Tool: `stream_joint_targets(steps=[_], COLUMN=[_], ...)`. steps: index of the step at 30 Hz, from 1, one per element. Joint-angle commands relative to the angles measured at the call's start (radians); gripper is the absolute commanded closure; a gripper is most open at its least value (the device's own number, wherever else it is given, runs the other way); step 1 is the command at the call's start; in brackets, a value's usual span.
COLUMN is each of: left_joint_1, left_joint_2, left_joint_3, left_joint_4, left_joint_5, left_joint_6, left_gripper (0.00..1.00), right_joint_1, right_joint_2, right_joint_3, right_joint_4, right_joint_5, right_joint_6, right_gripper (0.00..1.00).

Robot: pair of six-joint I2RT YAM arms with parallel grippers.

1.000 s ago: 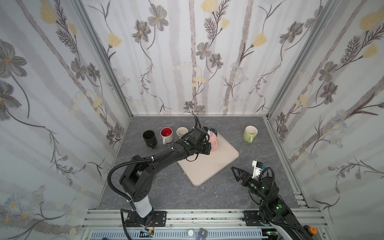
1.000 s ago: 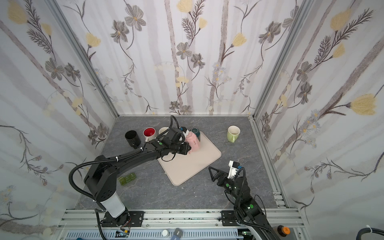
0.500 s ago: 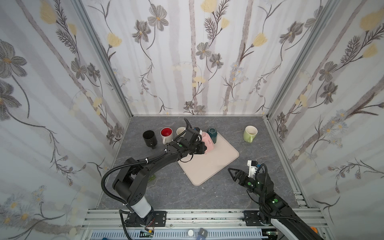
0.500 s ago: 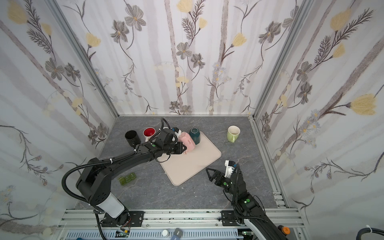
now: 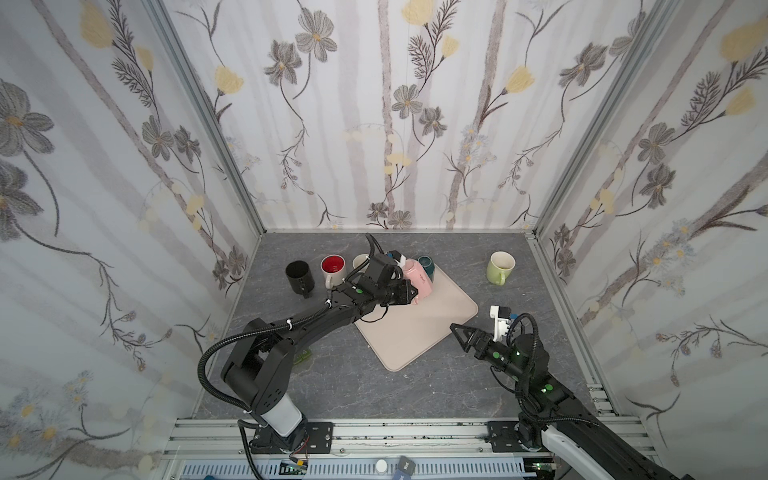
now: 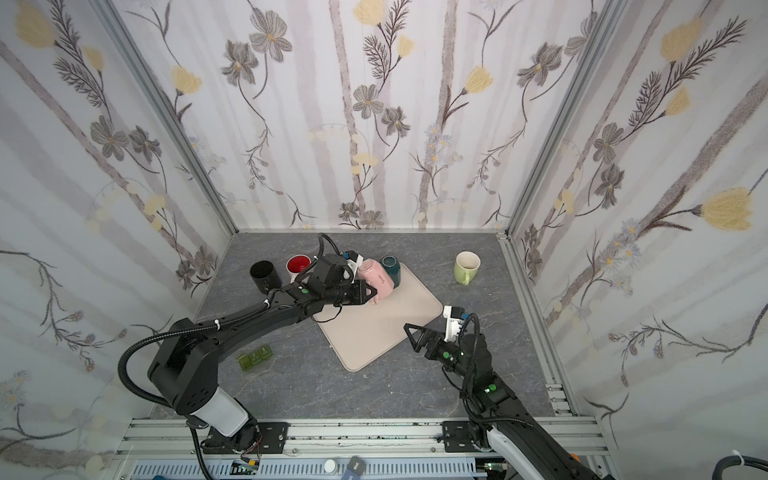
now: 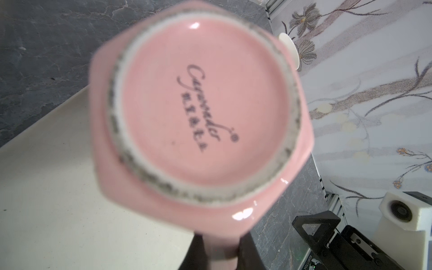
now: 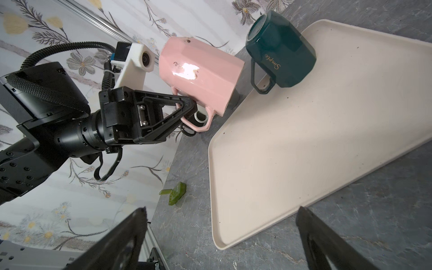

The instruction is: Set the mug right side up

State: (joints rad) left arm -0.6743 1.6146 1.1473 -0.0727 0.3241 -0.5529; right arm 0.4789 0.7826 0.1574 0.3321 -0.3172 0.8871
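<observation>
The left tool (image 5: 415,293) grips the pink mug (image 5: 417,279) by its handle, tipped sideways above the far-left edge of the tray (image 5: 419,332), beside the teal mug (image 5: 427,266); the right tool (image 5: 457,330) gapes wide, empty.

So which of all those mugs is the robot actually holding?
The pink mug: tilted, handle pinched in the left gripper. The teal mug beside it and the rest stand free.
</observation>
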Motion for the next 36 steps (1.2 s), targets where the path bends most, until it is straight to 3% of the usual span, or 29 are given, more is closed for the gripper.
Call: stream_joint_targets(steps=[1,9,16,21,29,36], left_joint_1=[0.003,0.006,0.005,0.005,0.006,0.007], left_joint_2=[-0.026,-0.092,-0.105,-0.101,-0.101,-0.102], left_joint_3=[-0.004,-0.073,-0.087,-0.126,-0.119,-0.118], left_joint_4=[0.122,0.270,0.317,0.420,0.395,0.393], left_joint_5=[0.021,0.056,0.078,0.117,0.105,0.095], left_joint_6=[-0.022,-0.122,-0.153,-0.207,-0.196,-0.194], left_gripper=[1.00,1.00,1.00,1.00,1.00,1.00], right_joint_1=[0.006,0.038,0.064,0.069,0.075,0.078], right_joint_2=[0.041,0.139,0.214,0.282,0.414,0.472], right_joint_3=[0.027,0.048,-0.009,0.001,0.040,0.054], right_joint_4=[0.065,0.205,0.465,0.569,0.660,0.680], right_joint_5=[-0.023,-0.024,0.020,-0.005,-0.064,-0.083], right_joint_6=[-0.024,-0.025,0.054,0.080,0.121,0.133], right_gripper=[0.00,0.00,0.01,0.10,0.15,0.13])
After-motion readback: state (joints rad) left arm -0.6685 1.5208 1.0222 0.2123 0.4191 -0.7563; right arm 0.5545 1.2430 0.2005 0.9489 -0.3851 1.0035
